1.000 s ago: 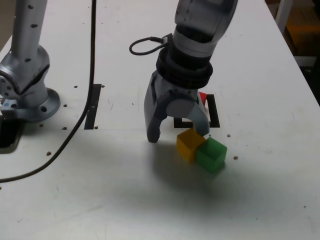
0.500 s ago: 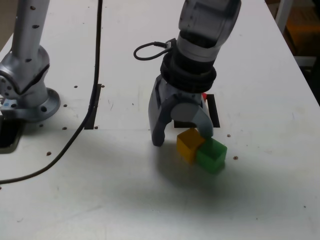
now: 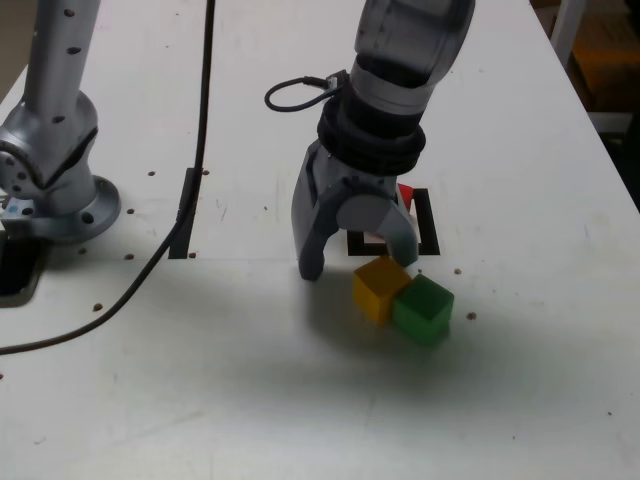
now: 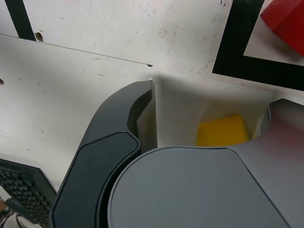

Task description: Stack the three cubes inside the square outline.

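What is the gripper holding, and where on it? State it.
Nothing is held. The gripper stands open above the table, one finger near the yellow cube, not clamped on it.

The gripper (image 3: 358, 262) is hiding most of the red cube (image 3: 405, 192) and square outline (image 3: 428, 225) (exterior view), while the wrist picture's edge is cropping both.

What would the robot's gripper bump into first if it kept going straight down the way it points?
Probably the yellow cube. The open gripper points down at the table, and the wrist view shows yellow between its jaws. From the exterior view, though, one jaw might clip the cube's top edge instead of clearing it; depth is hard to judge.
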Available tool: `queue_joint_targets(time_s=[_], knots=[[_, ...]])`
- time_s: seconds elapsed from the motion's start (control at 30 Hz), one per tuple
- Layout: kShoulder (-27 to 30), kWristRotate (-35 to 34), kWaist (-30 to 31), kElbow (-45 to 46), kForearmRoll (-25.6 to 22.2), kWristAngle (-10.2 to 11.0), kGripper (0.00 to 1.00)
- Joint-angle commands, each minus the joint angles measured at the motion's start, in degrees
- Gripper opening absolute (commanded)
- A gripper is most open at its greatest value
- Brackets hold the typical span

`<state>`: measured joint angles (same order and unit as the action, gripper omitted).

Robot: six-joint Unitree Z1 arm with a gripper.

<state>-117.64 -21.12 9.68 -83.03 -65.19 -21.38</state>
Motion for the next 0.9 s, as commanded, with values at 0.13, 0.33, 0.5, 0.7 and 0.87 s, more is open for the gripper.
queue_joint_targets(time_s=[0.13, 0.33, 0.5, 0.7, 0.87], knots=[[0.1, 0.4, 0.0, 0.1, 0.5, -0.4, 0.83], [-0.4, 0.6, 0.0, 0.1, 1.4, -0.7, 0.82], [-1.0, 0.8, 0.0, 0.0, 1.9, -1.1, 0.82], [-1.9, 1.1, 0.0, -0.1, 2.6, -1.5, 0.82], [-2.7, 1.4, 0.0, 0.1, 3.8, -1.9, 0.72]])
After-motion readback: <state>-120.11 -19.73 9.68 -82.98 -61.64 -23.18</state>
